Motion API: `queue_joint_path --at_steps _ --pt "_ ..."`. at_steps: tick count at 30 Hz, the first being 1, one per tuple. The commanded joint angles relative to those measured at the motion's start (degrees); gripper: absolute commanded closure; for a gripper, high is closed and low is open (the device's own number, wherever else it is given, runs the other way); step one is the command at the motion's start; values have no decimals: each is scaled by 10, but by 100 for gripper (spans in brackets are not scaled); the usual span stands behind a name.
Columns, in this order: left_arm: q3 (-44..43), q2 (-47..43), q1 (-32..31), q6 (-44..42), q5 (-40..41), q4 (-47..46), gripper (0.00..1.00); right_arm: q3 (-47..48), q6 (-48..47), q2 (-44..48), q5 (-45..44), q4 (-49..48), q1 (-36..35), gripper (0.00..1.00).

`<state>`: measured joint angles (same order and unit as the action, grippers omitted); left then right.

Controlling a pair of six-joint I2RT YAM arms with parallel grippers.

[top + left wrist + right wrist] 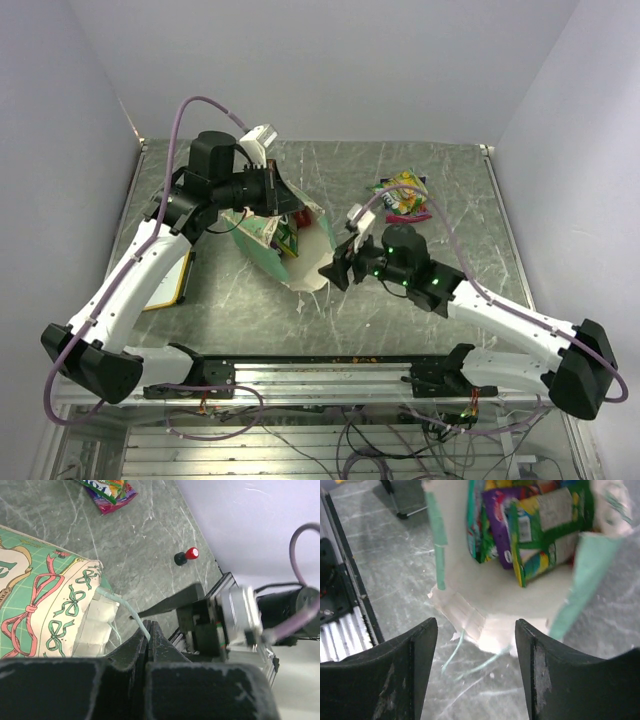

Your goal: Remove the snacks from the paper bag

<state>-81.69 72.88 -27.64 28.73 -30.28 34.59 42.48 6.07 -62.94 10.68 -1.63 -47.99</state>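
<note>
left pincer pinches the bag's string, right pincer spread at its mouth

the mint-green paper carrier bag with a cream printed front [265, 240] lies on its side in the middle of the top view, on the grey-green marbled table [220, 310], with its mouth turned toward the lower right of the frame. the left gripper [283, 200] sits at the bag's upper edge. in the left wrist view its jaws [149, 630] are pressed together on the thin pale string handle [125, 607], which runs up to the bag's bow-printed corner [75, 600].

the right gripper [333, 272] is just beside the bag's mouth. in the right wrist view its 2 black fingers [400, 670] stand spread with nothing between them, the gripper [476, 630] facing the bag's pale inside wall [455, 555]. 3 shiny snack packets show inside: a yellow-green one [545, 535] in front, a purple one [496, 525] behind it, and a third seen edge-on [475, 530] to their left.

more flat shiny packets [404, 192] lie on the table at the upper right of the top view, well apart from the bag. a small red-topped black button [186, 556] stands near the table's edge in the left wrist view.
</note>
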Motion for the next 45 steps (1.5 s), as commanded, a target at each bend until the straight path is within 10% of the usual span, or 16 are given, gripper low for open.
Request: queue_joint_path --at_steps 1,16,45 --pt "-30 2 -3 7 4 4 93 -21 -127 -53 -38 -157 -63 40" --pt "-41 0 -3 36 18 28 93 43 -335 -278 -98 -302 -88 63" --pt "-110 55 -3 33 22 45 93 145 -301 -480 -134 -448 -43 42"
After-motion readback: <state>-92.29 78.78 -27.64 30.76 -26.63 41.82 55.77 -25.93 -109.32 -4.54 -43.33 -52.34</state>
